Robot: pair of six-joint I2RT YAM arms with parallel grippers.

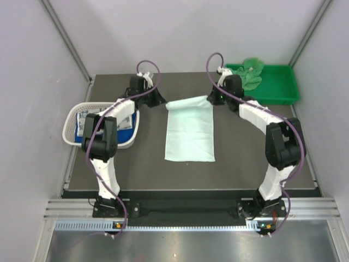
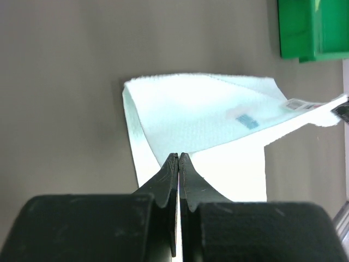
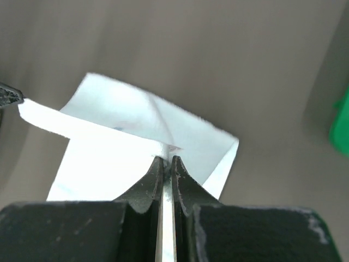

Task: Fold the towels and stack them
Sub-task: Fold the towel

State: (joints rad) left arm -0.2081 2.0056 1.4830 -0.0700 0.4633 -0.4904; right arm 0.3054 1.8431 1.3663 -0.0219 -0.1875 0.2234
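A pale mint-white towel (image 1: 189,131) lies in the middle of the dark table, its far edge lifted. My left gripper (image 1: 159,101) is shut on the towel's far left corner (image 2: 180,117). My right gripper (image 1: 212,99) is shut on the far right corner (image 3: 136,131). The raised edge stretches between the two grippers, and the rest of the cloth lies flat towards me. A bright green towel (image 1: 251,73) lies crumpled in the green tray. A royal blue towel (image 1: 124,128) and a blue-grey patterned white one (image 1: 87,117) sit in the white basket. The orange towel is out of view.
A green plastic tray (image 1: 281,87) stands at the back right; its corner shows in the left wrist view (image 2: 313,27). A white lattice basket (image 1: 73,117) stands at the left edge of the table. Grey walls close in the back and sides.
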